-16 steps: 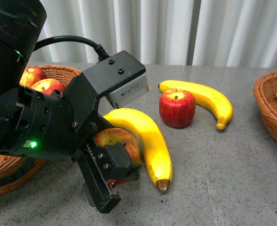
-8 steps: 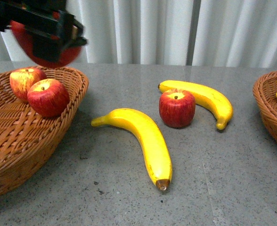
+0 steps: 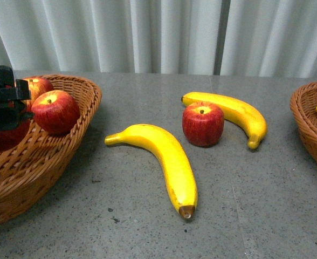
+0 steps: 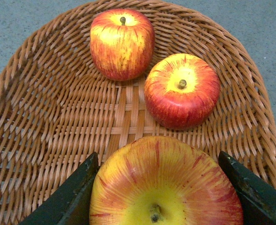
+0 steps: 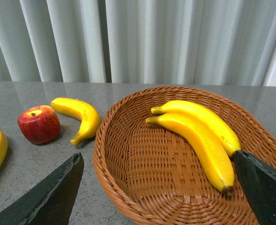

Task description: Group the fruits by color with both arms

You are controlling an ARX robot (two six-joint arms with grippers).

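Observation:
My left gripper (image 3: 3, 108) is shut on a red-and-yellow apple (image 4: 165, 185) and holds it low inside the left wicker basket (image 3: 72, 140). Two more apples (image 3: 55, 111) lie in that basket; they also show in the left wrist view (image 4: 182, 91). On the table lie a red apple (image 3: 202, 123), a banana (image 3: 164, 157) in front of it and a second banana (image 3: 234, 111) behind it. My right gripper (image 5: 159, 187) is open over the right basket (image 5: 128, 187), which holds two bananas (image 5: 199, 140). It is out of the front view.
The right basket's rim (image 3: 309, 129) shows at the front view's right edge. A pale curtain (image 3: 164, 32) hangs behind the grey table (image 3: 255, 205).
My left gripper lifted the apple off the table beside the front banana, swung it left above the basket, and has now come down into the basket with it.

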